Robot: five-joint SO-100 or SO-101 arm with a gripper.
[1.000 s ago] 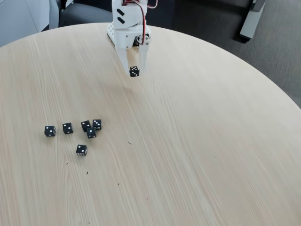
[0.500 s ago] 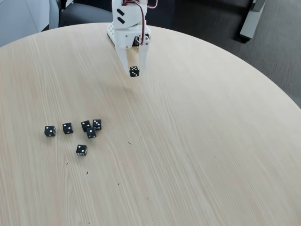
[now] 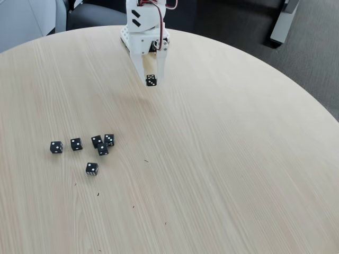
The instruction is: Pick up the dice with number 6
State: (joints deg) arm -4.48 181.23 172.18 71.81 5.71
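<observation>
Black die with white pips (image 3: 151, 80) held in upper centre of fixed view, pinched between white fingertips of gripper (image 3: 151, 81), raised above pale wooden round table (image 3: 222, 159). Fingers clamped on die, one either side. Visible face turned toward camera; pip count too small to read with certainty. Cube, so no long axis; edges roughly square to frame. No change against either earlier frame: die, gripper and arm (image 3: 144, 24) in same place, same pose. No brand, label or writing legible. Six loose black dice (image 3: 102, 150) left at left-centre of frame, well apart from gripper: two side by side at left, three clustered and touching, one lower alone.
</observation>
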